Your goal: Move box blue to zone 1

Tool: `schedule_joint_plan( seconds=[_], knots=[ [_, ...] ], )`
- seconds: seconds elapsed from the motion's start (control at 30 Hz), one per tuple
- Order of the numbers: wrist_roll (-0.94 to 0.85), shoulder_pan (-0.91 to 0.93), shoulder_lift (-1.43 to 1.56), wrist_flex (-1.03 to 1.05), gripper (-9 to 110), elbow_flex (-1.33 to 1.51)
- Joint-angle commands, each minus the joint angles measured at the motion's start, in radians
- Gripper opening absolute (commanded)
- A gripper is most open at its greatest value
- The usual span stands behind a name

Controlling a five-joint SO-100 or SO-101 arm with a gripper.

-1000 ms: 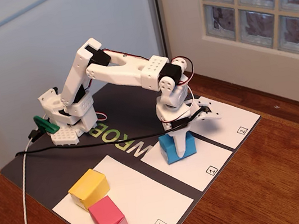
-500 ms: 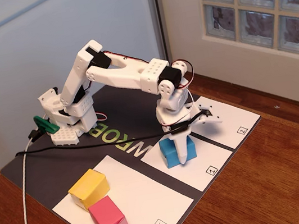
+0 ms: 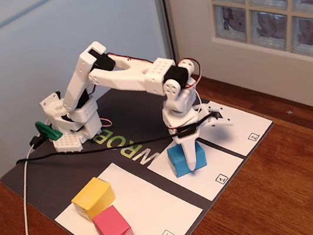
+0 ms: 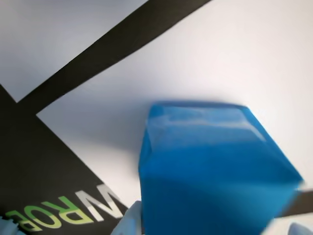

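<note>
On zone 1 (image 3: pixel 204 172), the box blue (image 3: pixel 181 160) sits between the claw's (image 3: pixel 191 161) parted fingers.

The claw (image 3: pixel 194 158) stands over the box blue (image 3: pixel 182 159) on zone 1 (image 3: pixel 210 175) (one finger down its front).

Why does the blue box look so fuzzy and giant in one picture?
In the wrist view the camera sits very close, so the blue box fills much of the frame and looks soft and blurred, with a shadow on the paper beside it. In the fixed view it is small and sharp, in even daylight.
</note>
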Motion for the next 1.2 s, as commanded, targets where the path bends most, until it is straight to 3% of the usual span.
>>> schedule_joint_plan(
  seconds=[0.0,0.47,0.57,0.7,1.03,1.17],
  knots=[
    [0.003,0.008,0.114,0.025,36,-0.061],
    [-0.005,0.041,0.322,0.147,34,-0.084],
    [-0.009,0.051,0.367,0.189,24,-0.084],
    [-0.003,0.067,0.414,0.230,0,-0.084],
    [0.127,0.066,0.534,0.373,-1,-0.069],
    [0.187,0.055,0.710,0.376,-1,0.106]
  ],
)
